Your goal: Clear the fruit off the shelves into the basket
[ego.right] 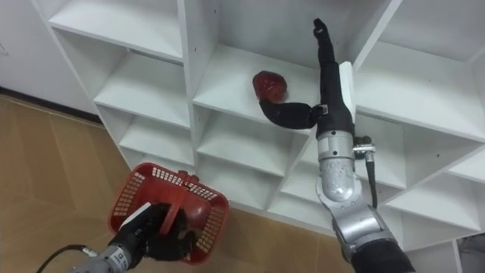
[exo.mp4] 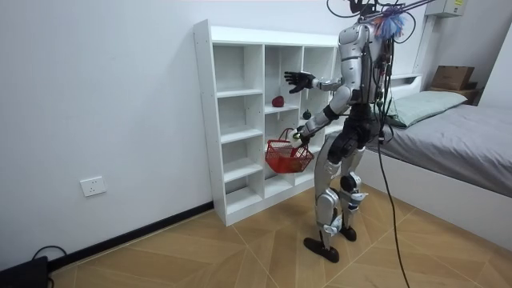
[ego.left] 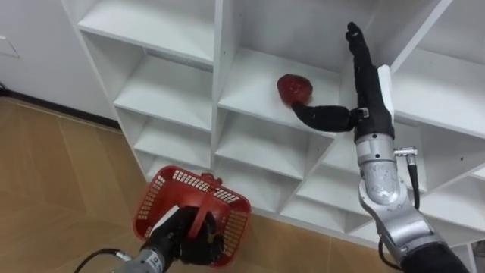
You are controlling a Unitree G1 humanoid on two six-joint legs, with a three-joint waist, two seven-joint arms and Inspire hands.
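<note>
The fruit (ego.left: 294, 88) lies just left of the right hand (ego.left: 369, 80), whose fingers are straight, thumb out toward it; the left hand (ego.left: 186, 239) grips the basket (ego.left: 149, 206)

A grey bed (exo.mp4: 472, 140) lies at the right, a pale pillow (exo.mp4: 428, 104) and a cardboard box (exo.mp4: 452, 78) at its far end. A white socket (exo.mp4: 94, 186) sits low on the left wall (exo.mp4: 96, 96) above the wooden floor (exo.mp4: 240, 256).

The room is lit brightly and evenly from above the closet (exo.mp4: 263, 128); soft shadows are cast inside it, beneath its shelves.
</note>
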